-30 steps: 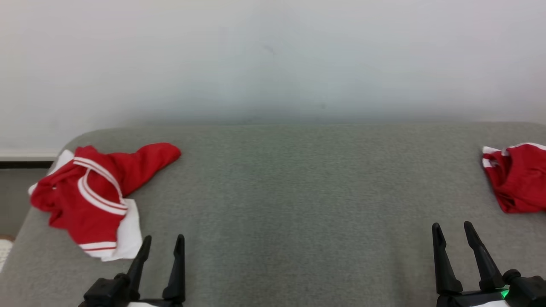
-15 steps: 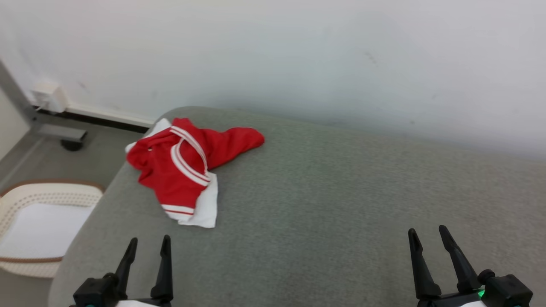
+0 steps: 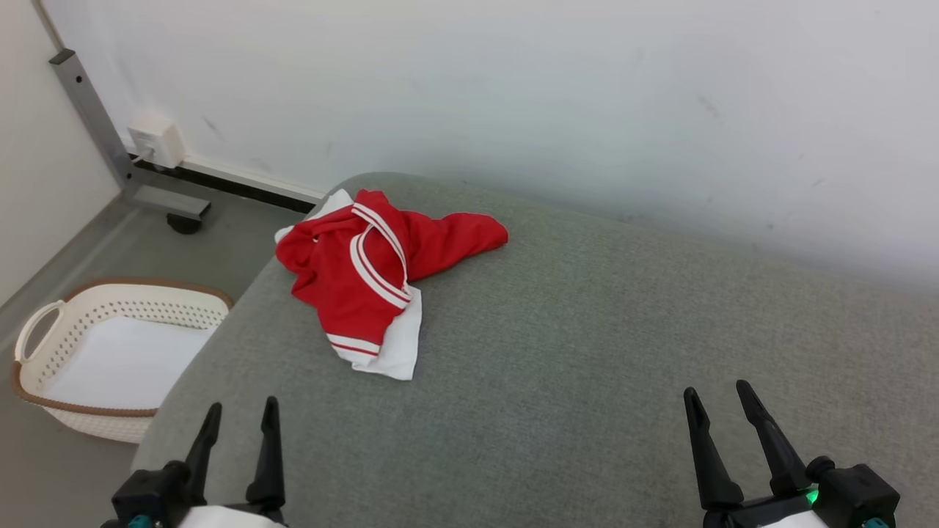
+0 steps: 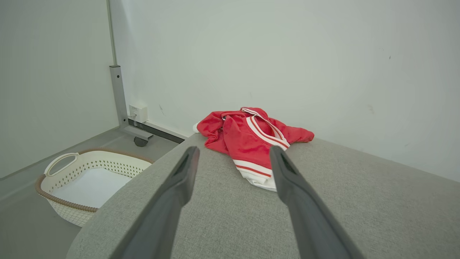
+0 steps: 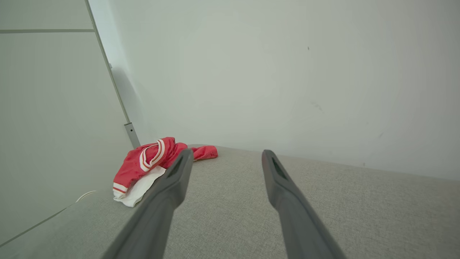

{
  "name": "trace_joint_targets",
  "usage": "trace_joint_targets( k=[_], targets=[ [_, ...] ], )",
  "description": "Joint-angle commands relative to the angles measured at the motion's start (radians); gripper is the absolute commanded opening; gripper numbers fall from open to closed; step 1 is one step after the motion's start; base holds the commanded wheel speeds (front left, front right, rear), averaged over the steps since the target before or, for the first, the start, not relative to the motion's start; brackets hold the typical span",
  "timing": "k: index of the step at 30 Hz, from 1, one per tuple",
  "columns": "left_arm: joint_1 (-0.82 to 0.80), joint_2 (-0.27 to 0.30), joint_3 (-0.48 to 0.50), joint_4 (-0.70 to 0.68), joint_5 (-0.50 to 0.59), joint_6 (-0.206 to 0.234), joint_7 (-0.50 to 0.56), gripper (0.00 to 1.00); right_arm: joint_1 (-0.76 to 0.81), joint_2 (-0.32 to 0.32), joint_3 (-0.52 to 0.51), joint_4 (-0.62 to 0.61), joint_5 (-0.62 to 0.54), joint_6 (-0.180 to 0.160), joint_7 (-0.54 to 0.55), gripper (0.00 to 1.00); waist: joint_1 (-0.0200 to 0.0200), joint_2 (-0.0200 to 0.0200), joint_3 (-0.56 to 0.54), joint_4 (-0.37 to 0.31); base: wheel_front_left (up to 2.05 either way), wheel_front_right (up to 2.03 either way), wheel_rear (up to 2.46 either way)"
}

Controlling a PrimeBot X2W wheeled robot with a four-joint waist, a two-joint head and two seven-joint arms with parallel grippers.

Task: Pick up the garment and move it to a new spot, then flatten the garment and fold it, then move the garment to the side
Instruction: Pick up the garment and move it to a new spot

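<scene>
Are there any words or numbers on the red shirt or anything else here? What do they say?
None can be read.
The shirt has only white stripes, no letters or numbers on the part that shows.
The basket is plain.
The wall box is too small to tell if it has a label.

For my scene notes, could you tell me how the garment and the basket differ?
The garment is red with white stripes, crumpled on the grey cushion; the basket is cream with a brown rim, upright on the floor. Both sit left of centre in the head view.
</scene>
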Motion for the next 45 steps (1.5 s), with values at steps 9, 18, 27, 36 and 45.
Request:
trace_joint_targets(
  k=[9, 18, 27, 36, 45],
  targets=[
    [-0.149, 0.056, -0.009, 0.062, -0.085, -0.015, 0.109, 1.0, -0.031, -0.002, -0.019, -0.017, -0.026, -0.002, 0.001, 1.0, 0.0, 0.0, 0.047, -0.079, 0.0, 0.0, 0.0],
    [-0.368, 0.19, -0.018, 0.046, -0.166, -0.019, 0.412, 1.0, -0.089, -0.002, -0.024, -0.026, -0.044, -0.002, 0.001, 1.0, 0.0, 0.0, 0.157, -0.198, 0.0, 0.0, 0.0],
    [-0.518, 0.312, 0.03, 0.145, -0.25, -0.017, 0.673, 1.0, -0.142, -0.001, -0.026, -0.036, -0.051, -0.002, 0.001, 1.0, 0.0, 0.0, 0.253, -0.317, 0.0, 0.0, 0.0],
    [-0.583, 0.434, 0.055, 0.411, -0.275, -0.011, 0.827, 1.0, -0.165, -0.001, -0.015, -0.038, -0.035, -0.002, 0.001, 1.0, 0.0, 0.0, 0.286, -0.431, 0.0, 0.0, 0.0],
    [-0.603, 0.453, 0.058, 0.626, -0.337, -0.017, 0.922, 0.46, -0.176, -0.001, -0.008, -0.035, -0.021, -0.002, 0.001, 1.0, 0.0, 0.0, 0.3, -0.482, 0.0, 0.0, 0.0]
  ],
)
